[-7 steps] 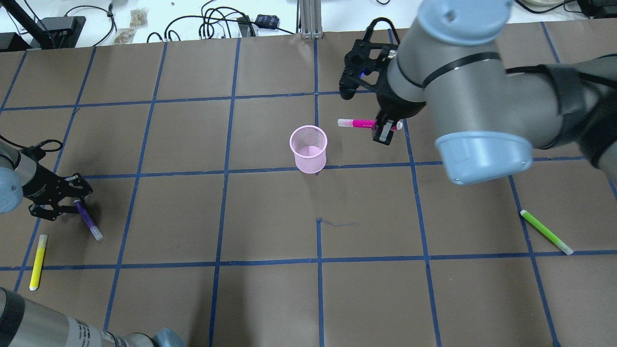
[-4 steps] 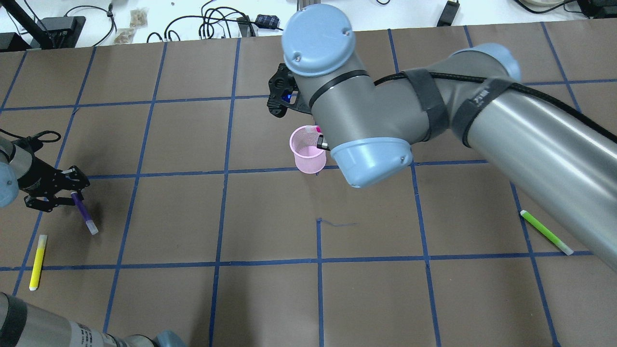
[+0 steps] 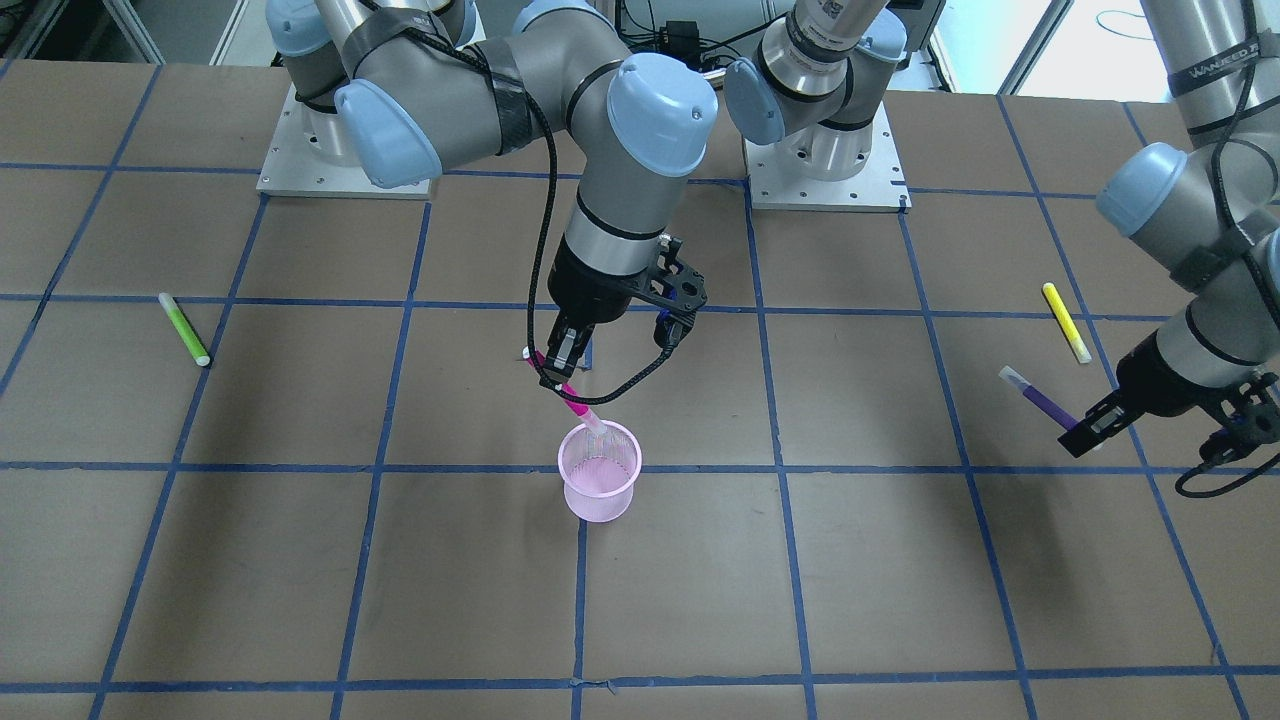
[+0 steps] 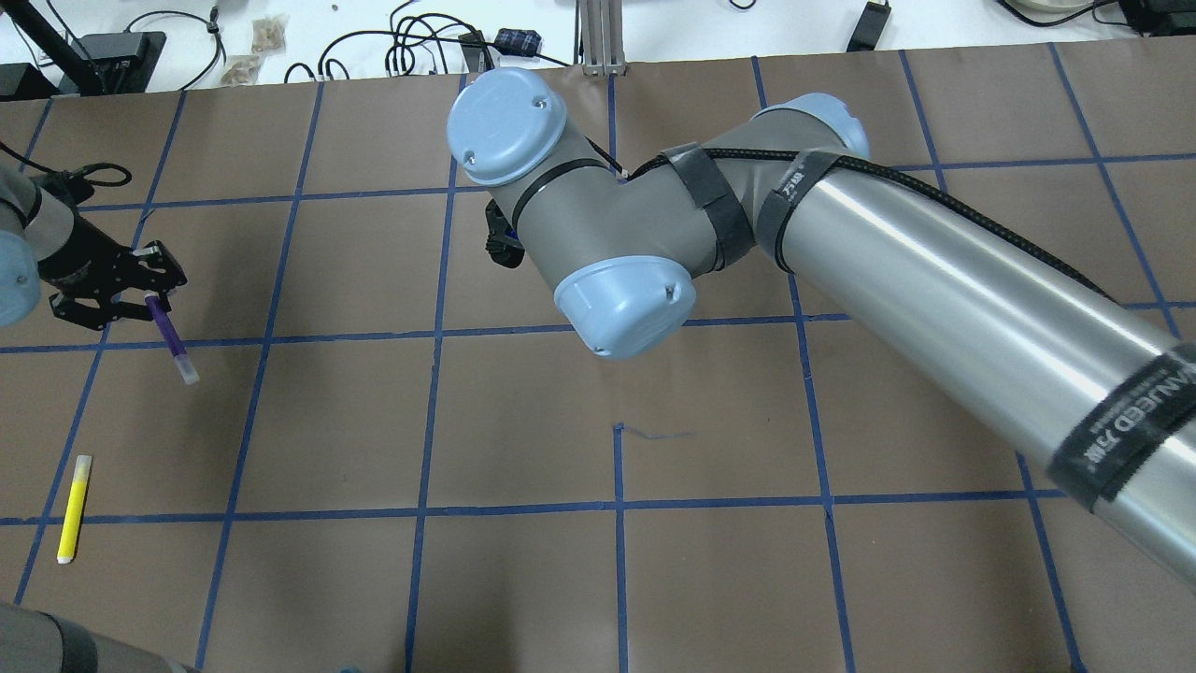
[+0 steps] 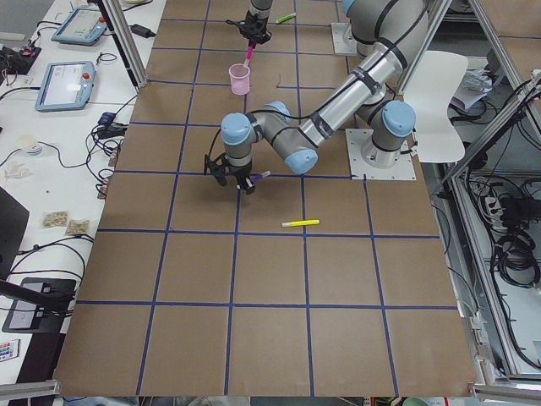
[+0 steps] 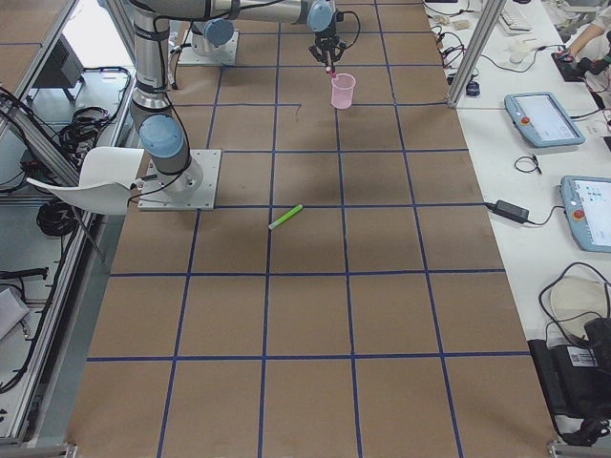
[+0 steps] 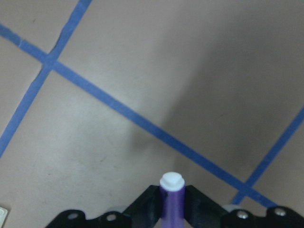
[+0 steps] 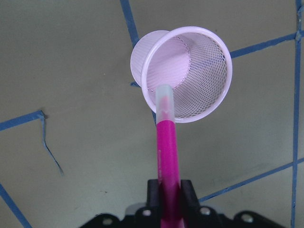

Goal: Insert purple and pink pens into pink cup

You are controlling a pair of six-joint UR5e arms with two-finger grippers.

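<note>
At far left of the front-facing view, a green pen lies on the gridded table. Near centre, the right gripper has its jaws closed on the pink pen, held tilted with its pale cap down at the rim of the upright pink cup. Toward the right edge, the left gripper clamps one end of the purple pen, raised off the table; a yellow pen lies just beside it.
</note>
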